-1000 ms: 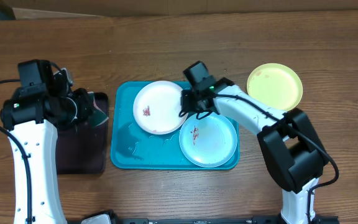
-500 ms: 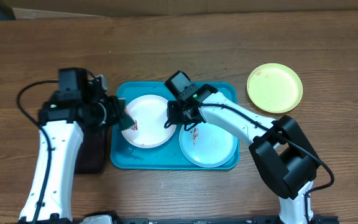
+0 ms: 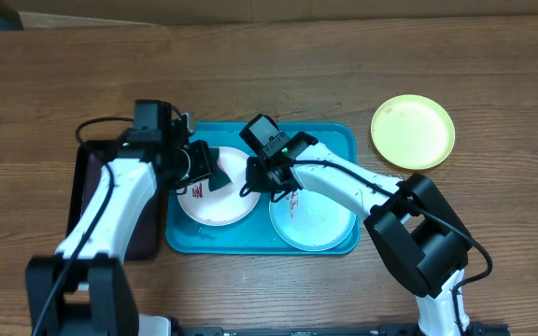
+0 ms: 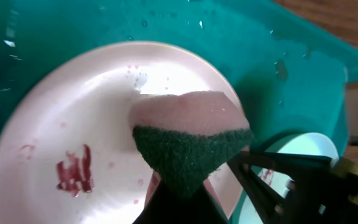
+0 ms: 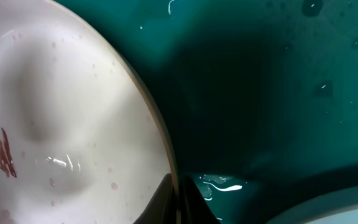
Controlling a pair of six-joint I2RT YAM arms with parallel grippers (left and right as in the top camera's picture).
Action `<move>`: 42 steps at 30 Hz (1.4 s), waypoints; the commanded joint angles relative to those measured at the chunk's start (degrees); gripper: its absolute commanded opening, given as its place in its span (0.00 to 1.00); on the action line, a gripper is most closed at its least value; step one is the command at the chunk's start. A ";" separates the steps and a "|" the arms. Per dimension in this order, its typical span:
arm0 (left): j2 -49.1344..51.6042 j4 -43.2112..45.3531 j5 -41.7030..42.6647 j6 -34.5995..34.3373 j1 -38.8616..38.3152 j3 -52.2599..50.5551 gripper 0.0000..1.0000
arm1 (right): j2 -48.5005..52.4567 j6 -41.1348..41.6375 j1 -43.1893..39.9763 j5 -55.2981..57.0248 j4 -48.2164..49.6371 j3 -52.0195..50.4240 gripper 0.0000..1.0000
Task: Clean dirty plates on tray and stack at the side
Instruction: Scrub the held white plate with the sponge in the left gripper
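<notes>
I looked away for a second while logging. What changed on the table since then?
The left gripper swung right from the black tray, carrying the sponge over the white plate. The right gripper, pinching that plate's rim, dragged it left and nearer the robot. The blue plate and yellow plate stayed put.

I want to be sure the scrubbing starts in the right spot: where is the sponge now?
In the overhead view the sponge is held by the left gripper over the white plate, in the left part of the turquoise tray.
</notes>
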 commanded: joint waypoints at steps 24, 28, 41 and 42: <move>10.47 -1.38 -11.56 -1.03 -0.68 -0.39 0.04 | 1.88 -1.60 -0.07 5.55 6.75 -2.99 0.04; 10.78 -3.06 -20.17 -0.98 0.24 -0.35 0.04 | 1.88 -2.49 -0.07 5.57 5.53 -2.99 0.04; 10.16 -12.20 -18.12 0.96 0.76 15.17 0.04 | 1.88 -2.64 -0.07 5.55 5.38 -2.99 0.04; 10.19 -12.17 -15.56 1.11 0.66 16.41 0.04 | 1.88 -2.64 -0.07 5.55 5.40 -2.97 0.04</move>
